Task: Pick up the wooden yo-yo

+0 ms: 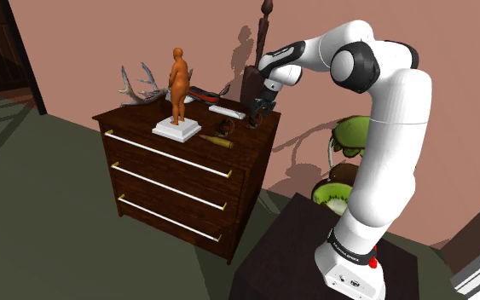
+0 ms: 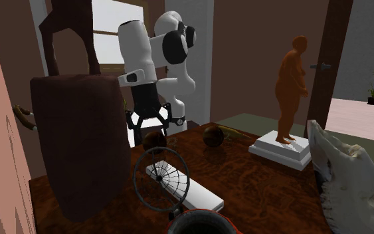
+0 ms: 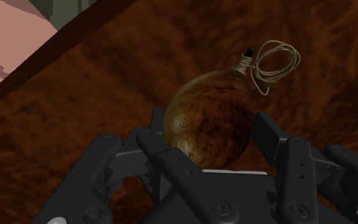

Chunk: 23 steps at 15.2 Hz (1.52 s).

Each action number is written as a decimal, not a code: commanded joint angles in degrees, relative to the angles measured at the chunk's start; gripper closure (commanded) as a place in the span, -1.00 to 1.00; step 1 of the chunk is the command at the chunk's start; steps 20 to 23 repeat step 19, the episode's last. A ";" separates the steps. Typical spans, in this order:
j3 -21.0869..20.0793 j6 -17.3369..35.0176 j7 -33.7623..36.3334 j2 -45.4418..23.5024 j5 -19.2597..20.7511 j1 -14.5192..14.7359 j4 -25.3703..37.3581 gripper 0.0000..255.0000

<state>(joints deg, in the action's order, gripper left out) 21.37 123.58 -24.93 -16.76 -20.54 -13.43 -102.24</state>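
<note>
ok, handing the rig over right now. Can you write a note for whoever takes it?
Tool: open, down low, one finger on either side of the round brown wooden yo-yo. No clear clasp.
Yo-yo: resting on the dark wooden dresser top, near the edge by the pink wall. Its string loop lies beside it.
Done: the approach, with the tool astride the yo-yo.
Left: close on the yo-yo and lift it.
Note: a second dark round object sits nearby on the dresser. It is not the one under the tool.
</note>
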 commanded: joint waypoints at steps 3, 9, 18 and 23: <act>0.06 -0.82 0.31 0.21 0.31 0.07 0.34 1.00; 0.45 -4.72 1.69 1.64 1.56 0.18 3.08 1.00; 0.82 -10.28 3.34 2.92 2.82 0.14 7.63 1.00; 0.82 -10.28 3.33 2.91 2.81 0.14 7.64 1.00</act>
